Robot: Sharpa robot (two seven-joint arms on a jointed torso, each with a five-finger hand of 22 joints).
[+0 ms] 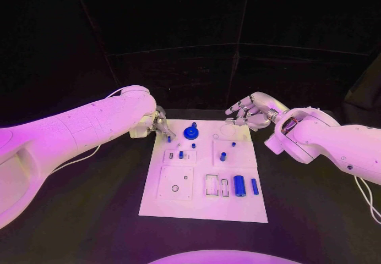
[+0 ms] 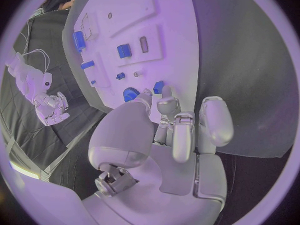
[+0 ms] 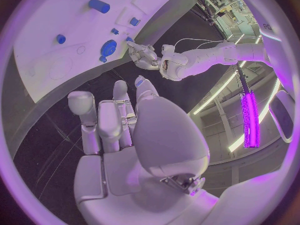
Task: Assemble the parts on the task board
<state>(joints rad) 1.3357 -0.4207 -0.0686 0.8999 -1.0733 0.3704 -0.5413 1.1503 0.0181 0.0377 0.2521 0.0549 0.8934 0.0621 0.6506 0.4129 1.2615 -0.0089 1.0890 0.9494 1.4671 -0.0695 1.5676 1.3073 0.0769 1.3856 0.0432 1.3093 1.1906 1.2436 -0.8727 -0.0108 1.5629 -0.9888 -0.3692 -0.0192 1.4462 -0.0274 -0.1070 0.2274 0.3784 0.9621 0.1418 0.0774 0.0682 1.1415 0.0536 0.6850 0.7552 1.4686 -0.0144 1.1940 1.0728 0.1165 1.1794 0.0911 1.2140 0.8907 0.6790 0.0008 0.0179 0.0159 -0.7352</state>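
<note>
Presently the round blue gear-like plastic part (image 1: 190, 132) sits at the far edge of the white task board (image 1: 202, 209), just beside the empty, nearly closed left hand (image 1: 156, 123); light, rigid, probably slippery, so grip its rim.

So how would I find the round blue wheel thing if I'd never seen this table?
Look at the white board in the middle of the black table. Go to its far edge, next to the left hand. The blue wheel sits there: it is round and flat, while the other blue pieces are small pegs and blocks.
</note>
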